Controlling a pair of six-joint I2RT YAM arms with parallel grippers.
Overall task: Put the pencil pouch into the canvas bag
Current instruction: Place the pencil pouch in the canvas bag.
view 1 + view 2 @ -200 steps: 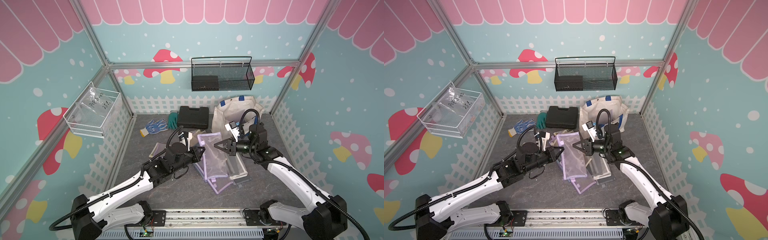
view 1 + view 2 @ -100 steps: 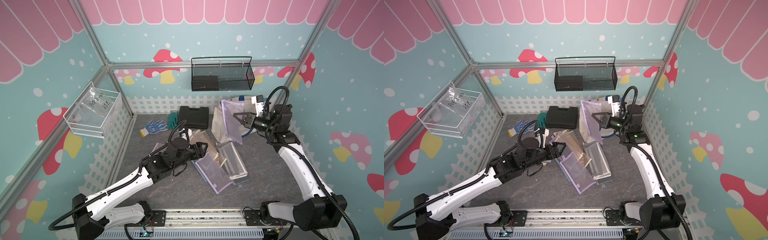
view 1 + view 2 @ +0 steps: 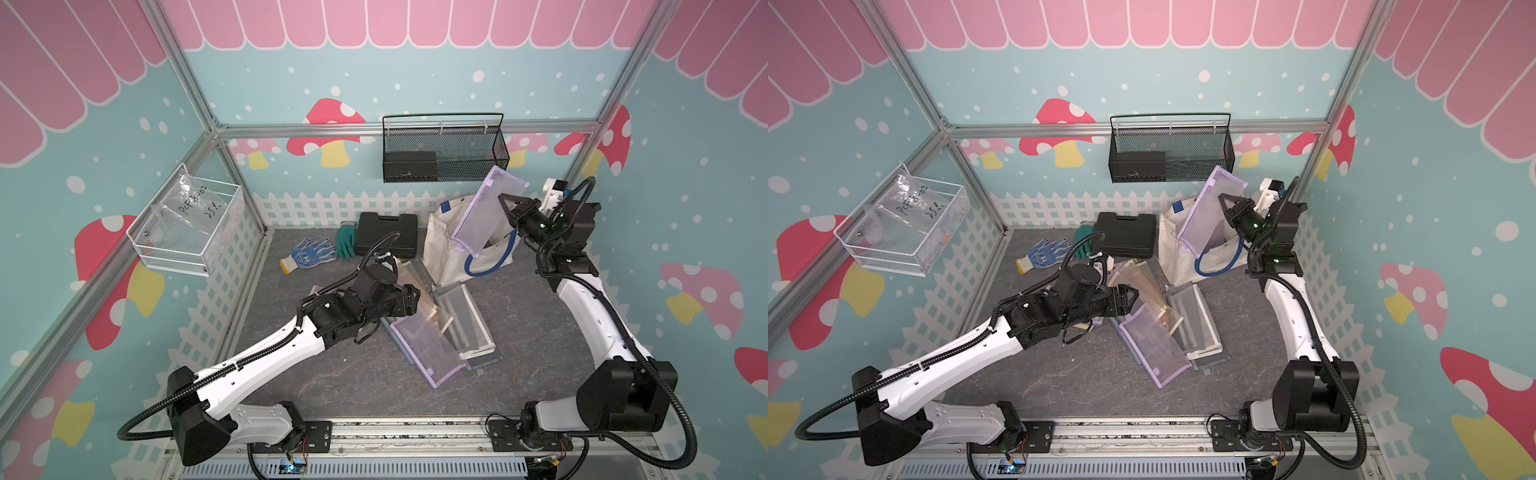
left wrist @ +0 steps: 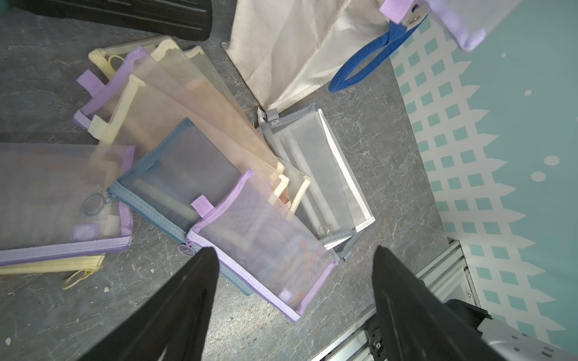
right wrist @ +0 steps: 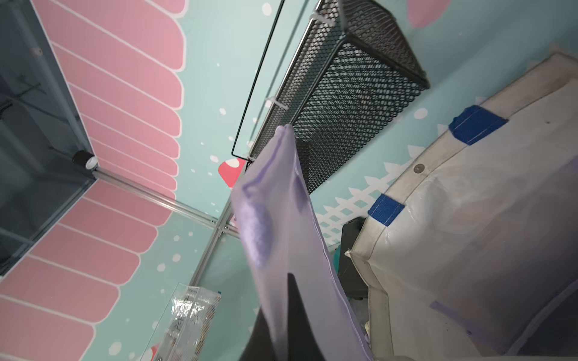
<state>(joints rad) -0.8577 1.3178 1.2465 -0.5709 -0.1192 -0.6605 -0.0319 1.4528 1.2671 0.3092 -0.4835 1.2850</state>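
Right hand [image 3: 503, 199] aloft with pencil pouch [image 3: 482, 218]

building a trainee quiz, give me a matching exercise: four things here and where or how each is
1 lilac mesh pencil pouch
2 black hard plastic case
3 black wire mesh basket
4 left gripper

a hung on the back wall
b open above the heap of mesh pouches
c on the table beside the green glove
d pinched by the right gripper over the cream canvas bag

Pairs: 1-d, 2-c, 3-a, 4-b
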